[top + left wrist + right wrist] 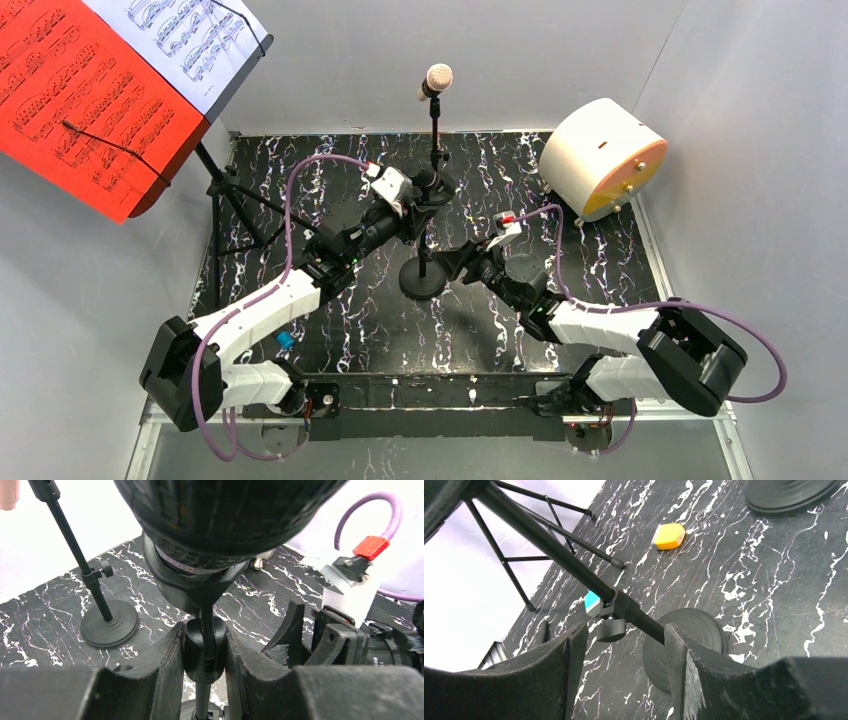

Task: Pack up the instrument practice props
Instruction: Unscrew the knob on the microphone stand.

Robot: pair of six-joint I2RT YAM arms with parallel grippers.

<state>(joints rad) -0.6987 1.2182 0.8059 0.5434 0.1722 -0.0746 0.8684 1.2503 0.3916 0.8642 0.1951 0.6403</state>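
**Setting: robot test cell on a lab bench**

Robotics lab enclosure, not a lived-in room. Plain white panels [400,60] close off the back and both sides. The table [340,335] has a black top with white marbled veining. The left arm [270,300] and right arm [600,325] are bolted side by side to a dark mounting bar [430,392] at the near edge. Purple cables [288,230] loop loose along the arms. The contents read as staged props: a beige-headed microphone [438,78] on a pole, and a tripod music rack [222,186] carrying printed sheets [80,100].
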